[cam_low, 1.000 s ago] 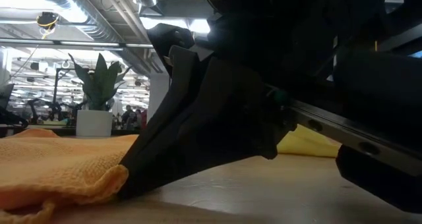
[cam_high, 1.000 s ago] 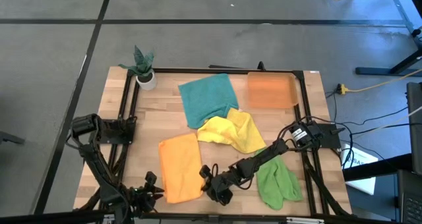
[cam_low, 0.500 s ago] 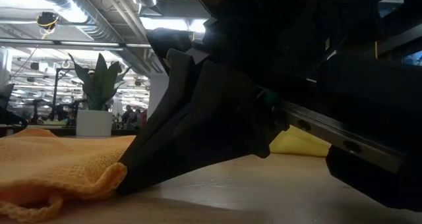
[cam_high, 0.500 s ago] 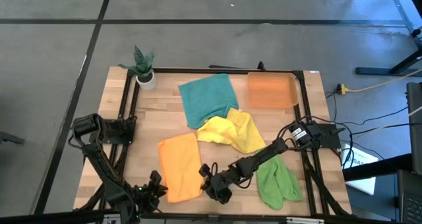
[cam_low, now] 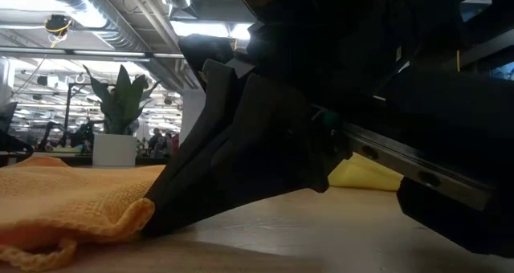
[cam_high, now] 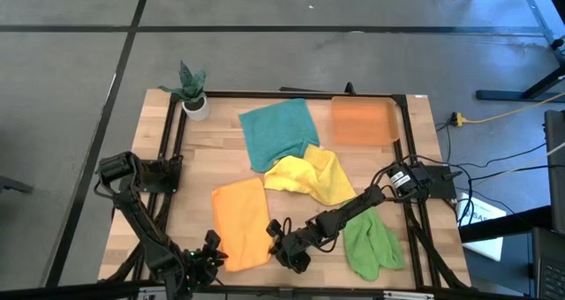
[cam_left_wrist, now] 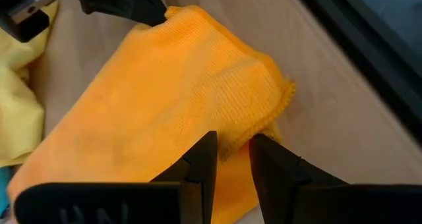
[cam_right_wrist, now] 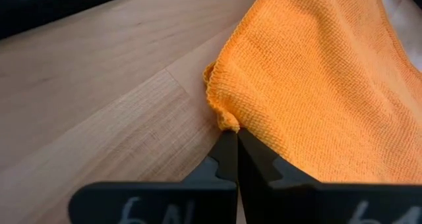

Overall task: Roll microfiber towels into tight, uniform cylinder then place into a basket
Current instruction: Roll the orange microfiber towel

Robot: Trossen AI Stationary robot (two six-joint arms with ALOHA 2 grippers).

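Note:
The orange towel (cam_high: 240, 222) lies flat at the table's near left, with a thick rolled near edge (cam_left_wrist: 264, 112). My right gripper (cam_high: 275, 238) is shut at its near right corner. My left gripper (cam_high: 212, 252) is at its near left corner, its fingers close together with cloth between them. The yellow towel (cam_high: 309, 176) lies crumpled at mid table, the teal towel (cam_high: 278, 134) behind it and the light green towel (cam_high: 371, 243) at the near right. The orange basket (cam_high: 364, 121) stands at the far right. My left gripper has the towel's thick near edge (cam_left_wrist: 232, 143) by the near left corner between its two fingertips (cam_left_wrist: 203, 159). It comes from the near left, low and slanting. Several layers show there. The towel rests on the table. My right gripper pinches the tip of the towel's near right corner (cam_right_wrist: 227, 122) between its shut fingertips (cam_right_wrist: 247, 159). The fingers slant down from the table's right, low over the wood (cam_low: 161, 215). The corner is raised a little; the rest of the towel lies on the table.
A white pot with a green plant (cam_high: 192, 95) stands at the far left corner. A black frame (cam_high: 172, 150) runs along the table's left and right sides. Bare wood lies between the orange towel and the green one.
My left gripper has moved toward the table's right, up to the orange towel's near left corner. My right gripper has stayed at the near right corner.

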